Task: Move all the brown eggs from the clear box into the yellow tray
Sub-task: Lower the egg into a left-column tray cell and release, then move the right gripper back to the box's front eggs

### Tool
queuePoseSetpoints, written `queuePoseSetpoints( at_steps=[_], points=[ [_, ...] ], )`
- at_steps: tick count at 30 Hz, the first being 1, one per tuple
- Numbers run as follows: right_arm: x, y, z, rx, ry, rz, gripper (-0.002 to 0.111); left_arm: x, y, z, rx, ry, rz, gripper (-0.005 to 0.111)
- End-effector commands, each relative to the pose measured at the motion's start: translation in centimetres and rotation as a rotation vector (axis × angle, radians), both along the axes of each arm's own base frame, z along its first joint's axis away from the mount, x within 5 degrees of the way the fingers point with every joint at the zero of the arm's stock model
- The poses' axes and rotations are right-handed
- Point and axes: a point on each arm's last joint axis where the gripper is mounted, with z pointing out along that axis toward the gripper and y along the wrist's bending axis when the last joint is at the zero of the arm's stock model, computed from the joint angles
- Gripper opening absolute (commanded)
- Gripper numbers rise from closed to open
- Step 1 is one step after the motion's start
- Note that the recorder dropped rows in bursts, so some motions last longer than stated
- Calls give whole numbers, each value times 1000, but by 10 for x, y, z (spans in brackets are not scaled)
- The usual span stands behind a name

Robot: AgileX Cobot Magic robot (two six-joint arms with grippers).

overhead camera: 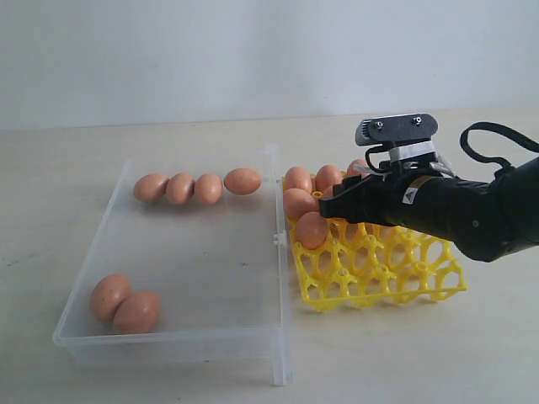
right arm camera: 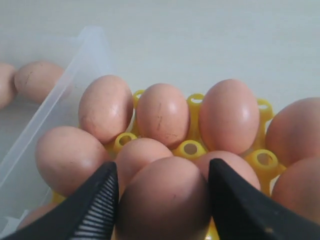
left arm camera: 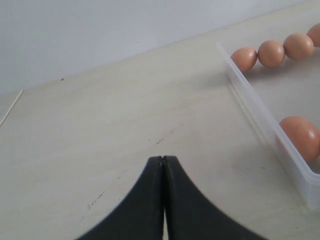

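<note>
The clear box [overhead camera: 276, 278] lies on the left with several brown eggs: a row along its far wall [overhead camera: 195, 187] and two at its near left corner [overhead camera: 126, 303]. The yellow tray [overhead camera: 387, 282] stands right of the box, with several eggs [overhead camera: 297, 179] in its far cells. My right gripper [overhead camera: 330, 209] hangs over those cells. In the right wrist view it [right arm camera: 162, 167] is shut on a brown egg [right arm camera: 165, 200], a finger on each side. My left gripper [left arm camera: 163, 159] is shut and empty over bare table beside the box's outer wall [left arm camera: 260, 115]; it does not show in the exterior view.
The near rows of the tray [overhead camera: 421, 286] hold no eggs. The middle of the box floor [overhead camera: 202, 252] is bare. A pale tabletop [overhead camera: 168, 379] surrounds both, with a white wall behind.
</note>
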Motion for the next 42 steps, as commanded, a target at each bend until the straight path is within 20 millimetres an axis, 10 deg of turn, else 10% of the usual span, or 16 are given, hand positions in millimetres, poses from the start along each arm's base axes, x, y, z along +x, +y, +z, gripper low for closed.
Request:
queuePoseSetpoints(
  at_steps=[1, 12, 25, 36, 42],
  points=[
    [-1, 1, -1, 22, -6, 18, 0, 0, 0, 2, -6, -18, -1, 0],
    [-2, 7, -2, 6, -21, 105, 7, 0, 0, 2, -6, -18, -1, 0],
    [-3, 7, -19, -22, 32, 116, 69, 0, 0, 2, -6, -18, -1, 0],
    [-18, 5, 59, -18, 65, 77, 52, 0, 0, 2, -6, -18, -1, 0],
    [-41, 77, 85, -28, 345, 258, 56, 0, 0, 2, -6, -18, -1, 0]
  ],
)
